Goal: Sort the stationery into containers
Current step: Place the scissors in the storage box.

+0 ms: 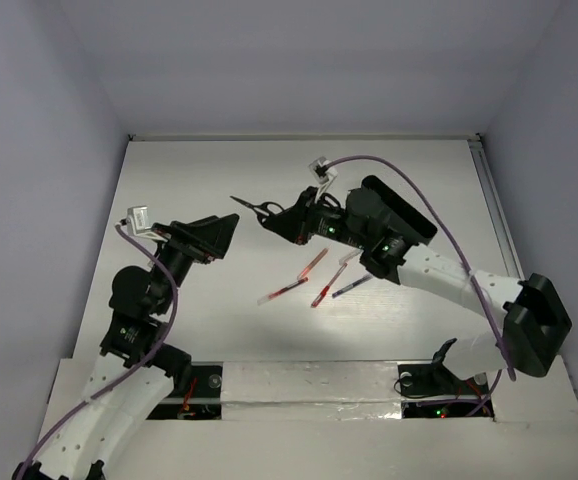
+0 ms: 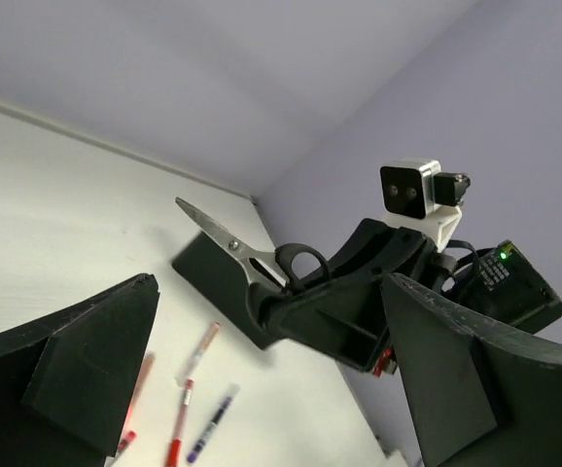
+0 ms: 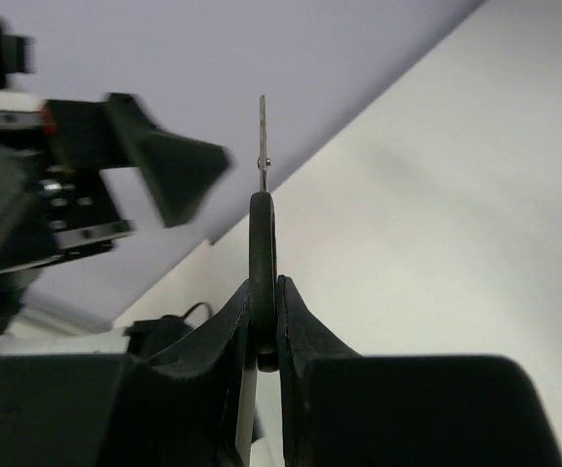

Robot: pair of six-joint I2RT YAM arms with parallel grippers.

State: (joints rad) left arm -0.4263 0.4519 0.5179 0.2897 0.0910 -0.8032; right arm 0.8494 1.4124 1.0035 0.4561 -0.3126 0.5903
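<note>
Red pens (image 1: 310, 264) and a blue-purple pen (image 1: 352, 286) lie on the table (image 1: 189, 170) at frame centre. Just above them, the right hand (image 1: 287, 222) is clamped on the black-handled scissors (image 1: 254, 207), held off the table. Their blades point left toward the left hand (image 1: 227, 225), whose fingers are spread and empty.

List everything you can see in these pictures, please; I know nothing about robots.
Metal-bladed scissors with black handles: one, silver and black, held above the table.
Thin red pens: four, it seems, red, loose mid-table.
Dark blue-purple pen: one, right of the red ones.
Long black open-top tray: one, black, partly hidden behind the right arm.
Flat white table: one, white, beneath everything.
Left gripper: one, black, open, empty.
Right gripper: one, black, shut on the scissors' handle.
</note>
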